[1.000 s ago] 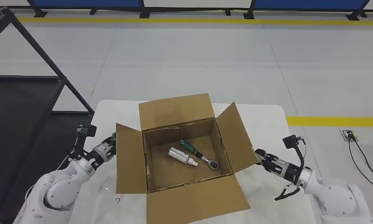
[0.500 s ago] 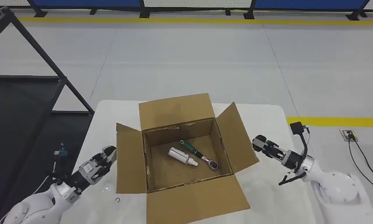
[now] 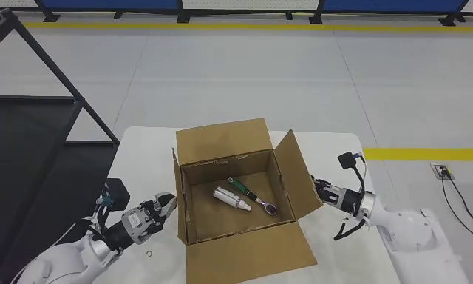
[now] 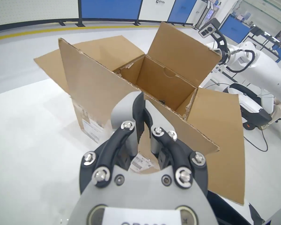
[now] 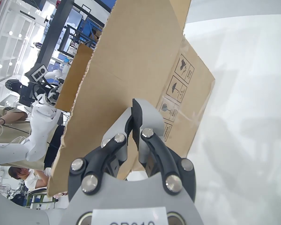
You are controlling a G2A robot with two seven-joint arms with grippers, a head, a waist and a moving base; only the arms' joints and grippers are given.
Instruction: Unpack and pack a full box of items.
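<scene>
- The box (image 3: 222, 171) stands open; a white bottle (image 3: 230, 198) and a green-handled wrench (image 3: 253, 196) lie inside it.
- The left gripper (image 4: 141, 108), fingers pressed together, sits at the box's left flap.
- The right gripper (image 5: 135, 114), fingers pressed together, sits at the box's right flap.

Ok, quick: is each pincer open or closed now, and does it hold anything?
Left pincer: closed, holding nothing, tips at the left flap.
Right pincer: closed, holding nothing, tips at the right flap.
</scene>
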